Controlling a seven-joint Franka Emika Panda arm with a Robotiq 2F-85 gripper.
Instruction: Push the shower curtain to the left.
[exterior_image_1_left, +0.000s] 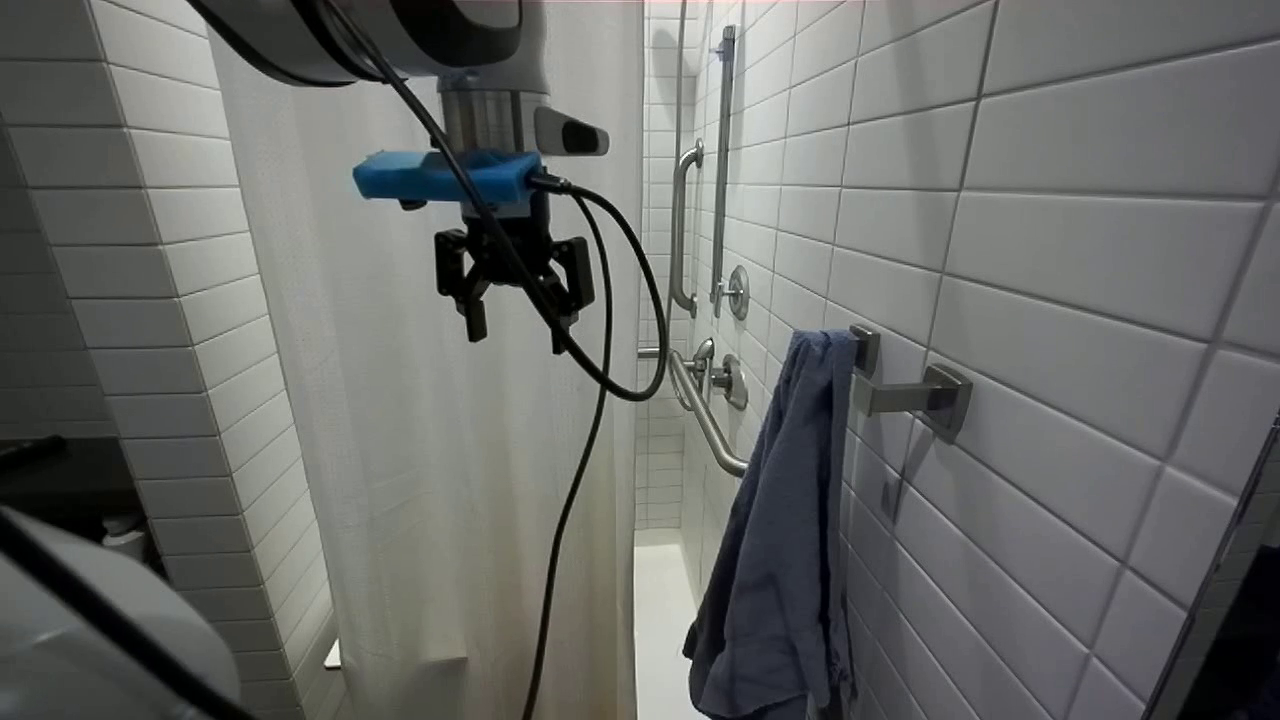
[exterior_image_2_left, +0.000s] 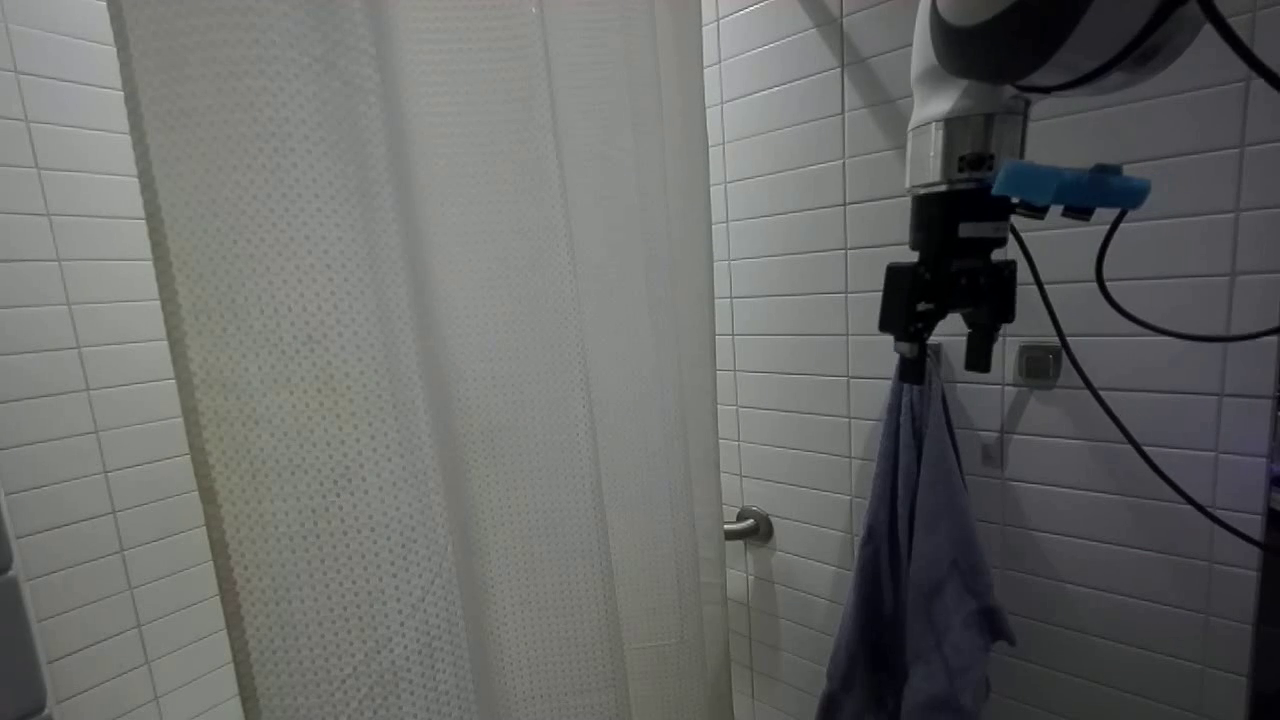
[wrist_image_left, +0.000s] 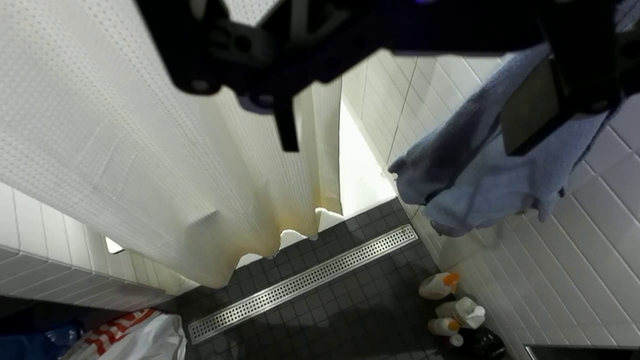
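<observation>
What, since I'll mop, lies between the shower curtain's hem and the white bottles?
A perforated metal floor drain set in dark tiles, as the wrist view shows.

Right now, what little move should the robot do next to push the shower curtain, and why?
Probably ease the open gripper toward the edge of the shower curtain nearest the blue-grey towel. In an exterior view, white tiles show between gripper and curtain, so they aren't touching: it likely can't push left yet.
</observation>
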